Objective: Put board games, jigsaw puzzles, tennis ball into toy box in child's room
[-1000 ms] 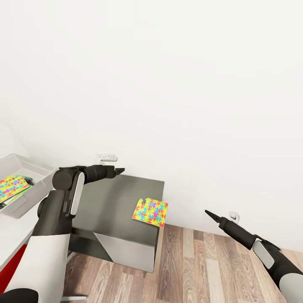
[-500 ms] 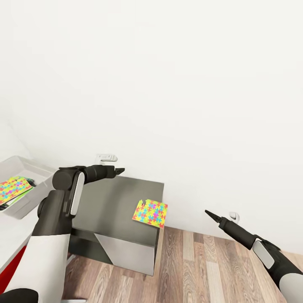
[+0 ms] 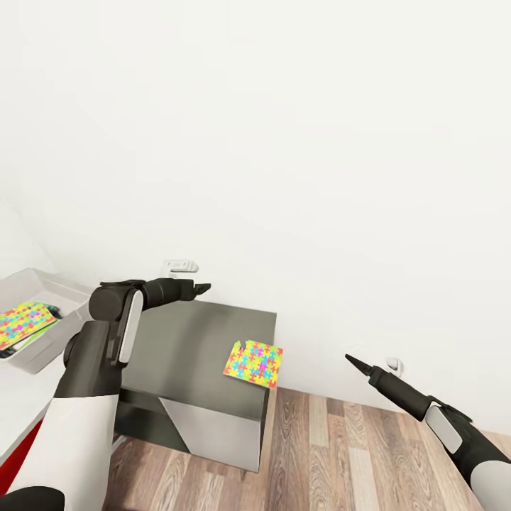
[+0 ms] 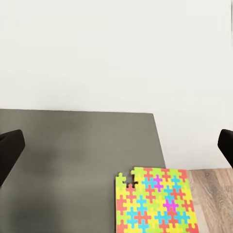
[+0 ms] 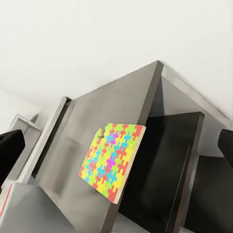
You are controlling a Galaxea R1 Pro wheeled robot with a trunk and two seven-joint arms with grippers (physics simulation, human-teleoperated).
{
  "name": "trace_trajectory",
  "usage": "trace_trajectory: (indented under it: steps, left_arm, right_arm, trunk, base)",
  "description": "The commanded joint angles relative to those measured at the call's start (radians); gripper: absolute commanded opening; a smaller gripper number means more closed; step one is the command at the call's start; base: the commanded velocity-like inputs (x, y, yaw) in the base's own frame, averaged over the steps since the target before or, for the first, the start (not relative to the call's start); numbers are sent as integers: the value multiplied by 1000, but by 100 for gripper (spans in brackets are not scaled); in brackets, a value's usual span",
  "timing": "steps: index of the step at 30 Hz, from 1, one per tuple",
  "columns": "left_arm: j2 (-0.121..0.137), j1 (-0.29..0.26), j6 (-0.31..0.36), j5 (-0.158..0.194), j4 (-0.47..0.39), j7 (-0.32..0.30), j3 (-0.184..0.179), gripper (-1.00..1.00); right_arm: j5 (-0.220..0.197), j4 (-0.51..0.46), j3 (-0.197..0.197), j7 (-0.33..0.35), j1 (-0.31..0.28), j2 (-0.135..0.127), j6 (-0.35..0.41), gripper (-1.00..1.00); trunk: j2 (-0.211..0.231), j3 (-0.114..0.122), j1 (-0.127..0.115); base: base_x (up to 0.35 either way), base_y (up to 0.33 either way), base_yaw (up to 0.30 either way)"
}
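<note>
Head view: high, facing forward and down at a white wall, cabinet top mid-frame, toy box at left edge, plank floor below. Both arms in the foreground.

Left wrist view: close over the cabinet top, facing the wall; puzzle near.

Right wrist view: off the cabinet's floor side, tilted, farther back. Puzzle mid-frame.

All three share cabinet top and puzzle.

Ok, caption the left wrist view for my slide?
Open left tool above the dark cabinet top, with a jigsaw puzzle lying flat at the corner.
</note>
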Motion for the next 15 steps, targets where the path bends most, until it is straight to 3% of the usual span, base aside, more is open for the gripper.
trace_trajectory:
  steps: [1, 15]
  left_arm:
    - [-1, -1, 5, -7, -1, -8, 1, 100]
    - [-1, -1, 5, -7, 0, -8, -6, 100]
  right_arm:
    - [-7, 0, 0, 3, -1, 0, 10, 100]
    - [-7, 0, 0, 3, -1, 0, 9, 100]
  trunk:
    - [-2, 0, 1]
    - [-2, 23, 1]
  base:
    - [0, 0, 0]
    - [0, 0, 0]
